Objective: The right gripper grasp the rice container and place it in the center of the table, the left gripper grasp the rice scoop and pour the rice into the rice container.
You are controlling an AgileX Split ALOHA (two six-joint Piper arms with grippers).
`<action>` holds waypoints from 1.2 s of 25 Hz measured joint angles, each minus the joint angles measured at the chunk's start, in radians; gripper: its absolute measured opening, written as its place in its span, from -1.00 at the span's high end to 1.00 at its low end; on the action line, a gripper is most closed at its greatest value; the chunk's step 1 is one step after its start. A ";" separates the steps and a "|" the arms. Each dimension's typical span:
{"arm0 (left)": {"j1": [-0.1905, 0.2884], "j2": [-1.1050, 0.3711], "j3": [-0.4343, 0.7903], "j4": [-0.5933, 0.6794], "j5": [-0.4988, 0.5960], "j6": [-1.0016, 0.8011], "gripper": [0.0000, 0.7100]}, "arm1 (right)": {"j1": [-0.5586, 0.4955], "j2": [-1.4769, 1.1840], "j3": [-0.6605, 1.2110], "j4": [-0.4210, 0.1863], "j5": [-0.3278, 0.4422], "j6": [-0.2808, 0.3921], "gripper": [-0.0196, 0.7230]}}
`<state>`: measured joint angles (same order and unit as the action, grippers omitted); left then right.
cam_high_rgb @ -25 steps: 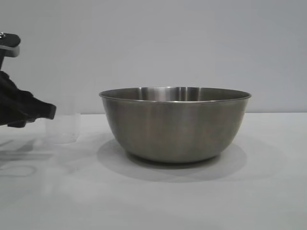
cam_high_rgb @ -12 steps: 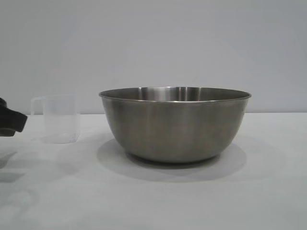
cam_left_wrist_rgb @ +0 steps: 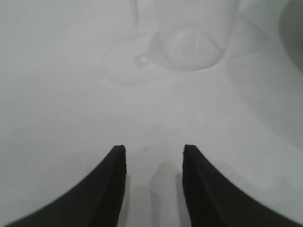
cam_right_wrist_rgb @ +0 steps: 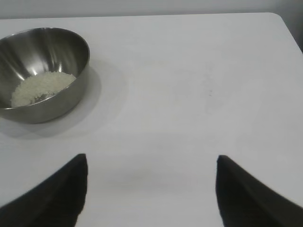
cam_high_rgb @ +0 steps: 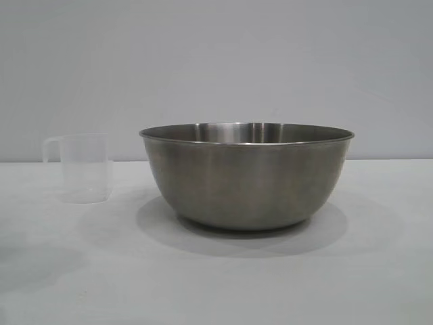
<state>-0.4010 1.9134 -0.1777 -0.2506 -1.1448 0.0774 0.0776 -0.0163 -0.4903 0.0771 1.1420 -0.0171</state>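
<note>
Rice container [cam_high_rgb: 247, 177]: large round brushed stainless-steel bowl with a thin rolled rim, standing upright on the plain flat white table [cam_high_rgb: 216, 284], about mid-table in the exterior view. Rice [cam_right_wrist_rgb: 41, 87]: small white-cream grains in a shallow heap on the bowl's floor, seen only from the right wrist view. Rice scoop [cam_high_rgb: 82, 168]: small translucent plastic measuring cup with a side handle near its rim, upright on the table to the left of the bowl in the exterior view, near it but not touching, handle turned away from the bowl; no grains can be made out in it. Left gripper [cam_left_wrist_rgb: 154, 158]: black two-fingered claw with pointed fingers, tips parted by a narrow gap, nothing between them, poised over bare table with the cup ahead of it and apart from it. Right gripper [cam_right_wrist_rgb: 151, 163]: black two-fingered claw, fingers spread wide, nothing between them, held over bare table well apart from the bowl. Neither gripper appears in the exterior view.
</note>
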 joint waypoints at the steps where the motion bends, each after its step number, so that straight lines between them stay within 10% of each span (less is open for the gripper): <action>1: 0.000 0.000 0.000 -0.006 0.014 0.000 0.31 | 0.000 0.000 0.000 0.000 0.000 0.000 -0.36; 20: 0.000 -0.016 -0.119 -0.071 0.300 0.000 0.31 | 0.000 0.000 0.000 0.000 0.000 0.000 -0.36; 30: 0.000 -0.205 -0.235 -0.071 0.663 0.098 0.31 | 0.000 0.000 0.000 0.000 0.000 0.000 -0.36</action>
<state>-0.4010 1.7080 -0.4131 -0.3213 -0.4817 0.1752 0.0776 -0.0163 -0.4903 0.0771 1.1420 -0.0171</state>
